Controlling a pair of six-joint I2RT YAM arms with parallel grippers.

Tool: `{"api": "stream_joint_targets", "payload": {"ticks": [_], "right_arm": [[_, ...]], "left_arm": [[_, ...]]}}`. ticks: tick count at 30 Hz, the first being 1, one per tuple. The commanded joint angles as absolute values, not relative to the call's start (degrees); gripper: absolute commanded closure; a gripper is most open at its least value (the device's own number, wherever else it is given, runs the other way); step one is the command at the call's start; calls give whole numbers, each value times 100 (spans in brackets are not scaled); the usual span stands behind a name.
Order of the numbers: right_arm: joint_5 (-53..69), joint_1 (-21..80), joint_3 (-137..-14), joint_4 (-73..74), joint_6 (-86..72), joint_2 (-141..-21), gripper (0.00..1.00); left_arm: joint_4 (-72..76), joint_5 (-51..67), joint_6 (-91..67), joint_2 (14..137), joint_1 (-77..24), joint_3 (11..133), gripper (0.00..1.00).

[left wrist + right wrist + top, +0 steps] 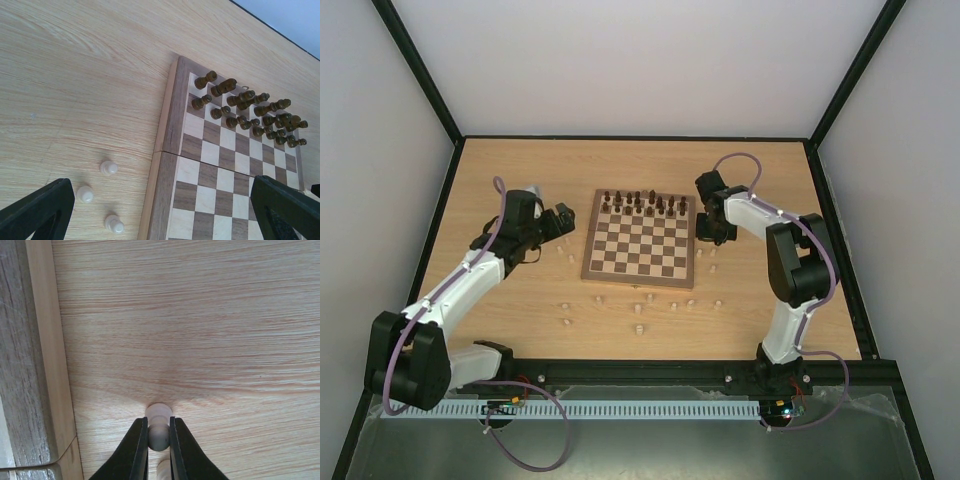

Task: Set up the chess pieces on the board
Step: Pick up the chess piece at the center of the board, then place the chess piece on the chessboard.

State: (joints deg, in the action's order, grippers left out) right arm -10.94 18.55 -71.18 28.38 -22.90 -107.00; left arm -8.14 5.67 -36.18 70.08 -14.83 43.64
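The board (620, 262) lies mid-table, with the dark brown pieces (642, 203) filling its far rows. Pale chess pieces (639, 326) are scattered on the tabletop in front of it and at both sides. My right gripper (158, 423), just right of the board (30, 365), is shut on a pale pawn (159, 412) whose base is at the tabletop. Another pale piece (163, 470) shows just behind the fingers. My left gripper (165, 220) is open and empty above the board's left edge (170, 125). Three pale pawns (108, 168) stand beside it.
A black frame (440, 200) and white walls enclose the wood tabletop (520, 170). The right gripper (708, 232) and left gripper (563, 222) flank the board's far corners. A black rail (650, 372) runs along the near edge.
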Motion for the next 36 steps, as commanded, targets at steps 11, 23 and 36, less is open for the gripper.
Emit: {"api": "stream_joint_targets", "payload": {"ticks": [11,23,36], "right_arm": [[-1242,3230,-7737,3883,-2375,-9896,95],[-836,4210,-8012,3831,-2452,-10616,95],[-963,4363,-7927,3916,-2549,-10802,95]], "left_arm": [[-812,182,-3787,6882,-1408,4372,1],[-674,269,-3624,7071,-1279,4289,0],[-616,174,-3626,7266,-1288,4168,1]]}}
